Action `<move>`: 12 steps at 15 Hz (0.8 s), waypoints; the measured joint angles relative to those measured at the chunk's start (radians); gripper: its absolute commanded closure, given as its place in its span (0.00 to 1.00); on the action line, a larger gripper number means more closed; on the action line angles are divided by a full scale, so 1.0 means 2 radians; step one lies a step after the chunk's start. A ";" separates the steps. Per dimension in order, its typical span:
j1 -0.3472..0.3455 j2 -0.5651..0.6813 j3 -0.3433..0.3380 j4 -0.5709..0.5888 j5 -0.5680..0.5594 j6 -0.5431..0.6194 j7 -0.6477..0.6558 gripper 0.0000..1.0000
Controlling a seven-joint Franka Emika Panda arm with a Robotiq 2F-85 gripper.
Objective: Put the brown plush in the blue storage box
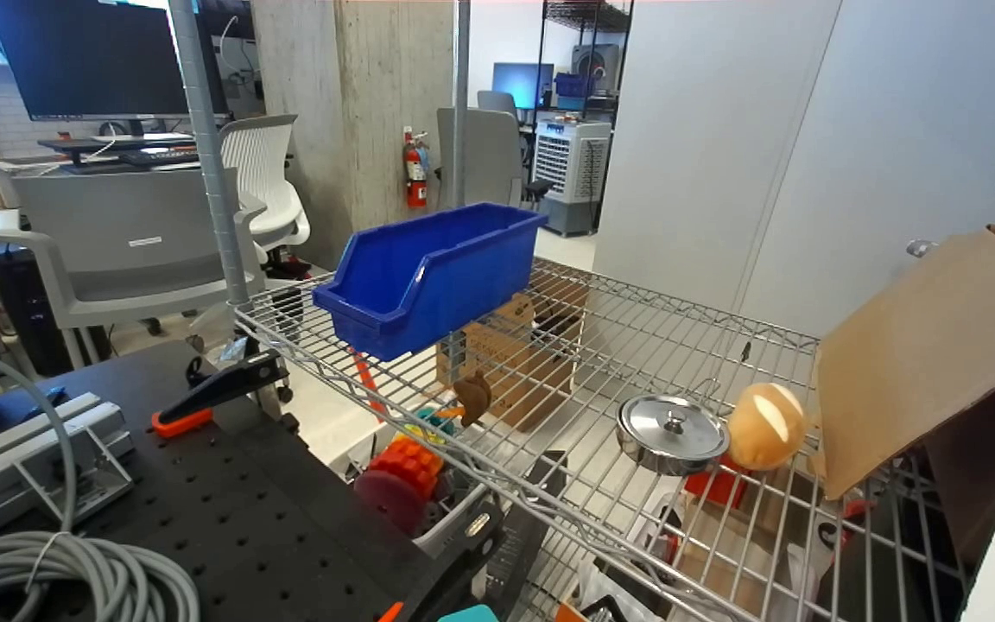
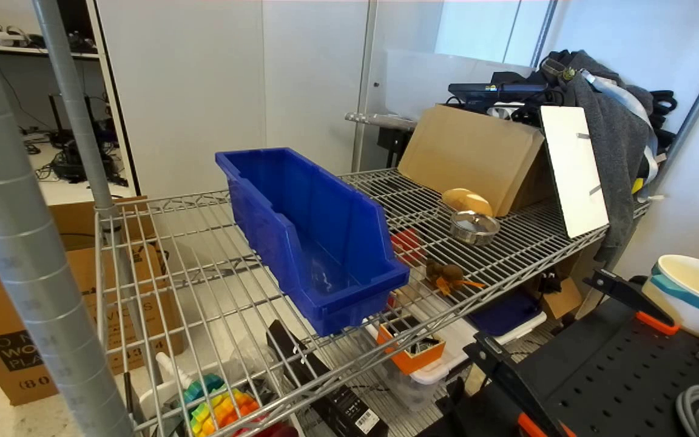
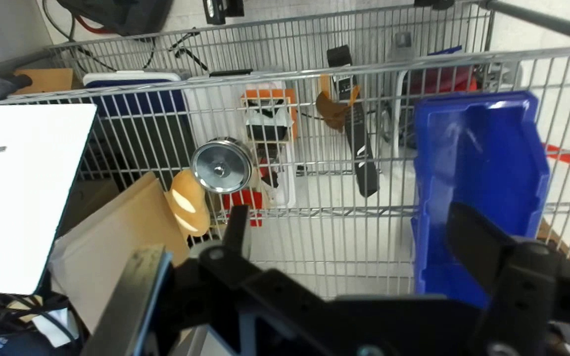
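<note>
Wrist view: end effector (image 3: 348, 211) gaping wide, holding nothing; grasp seemingly pending, calling for reaching left to brown plush (image 3: 191, 200).

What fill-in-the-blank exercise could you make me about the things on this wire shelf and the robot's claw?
The storage box is coloured ____.
Of the storage box and the pot, the one nearer the brown plush is the ____.
The pot's lid is not off but ____.
The gripper is not shut but ____.

Missing words: blue; storage box; on; open.

Glossy plastic box (image 1: 467, 283), shiny metal lid (image 1: 674, 429)
</note>
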 measured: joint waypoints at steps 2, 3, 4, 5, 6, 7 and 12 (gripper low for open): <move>-0.022 0.034 -0.025 0.012 -0.011 0.041 -0.008 0.00; -0.033 0.056 -0.037 0.020 -0.013 0.064 -0.014 0.00; -0.044 0.081 -0.049 0.031 -0.014 0.086 -0.019 0.00; -0.053 0.108 -0.060 0.043 -0.016 0.107 -0.023 0.00; -0.060 0.138 -0.069 0.057 -0.016 0.125 -0.025 0.00; -0.066 0.170 -0.078 0.073 -0.016 0.141 -0.026 0.00; -0.072 0.326 -0.103 0.167 -0.015 0.171 -0.021 0.00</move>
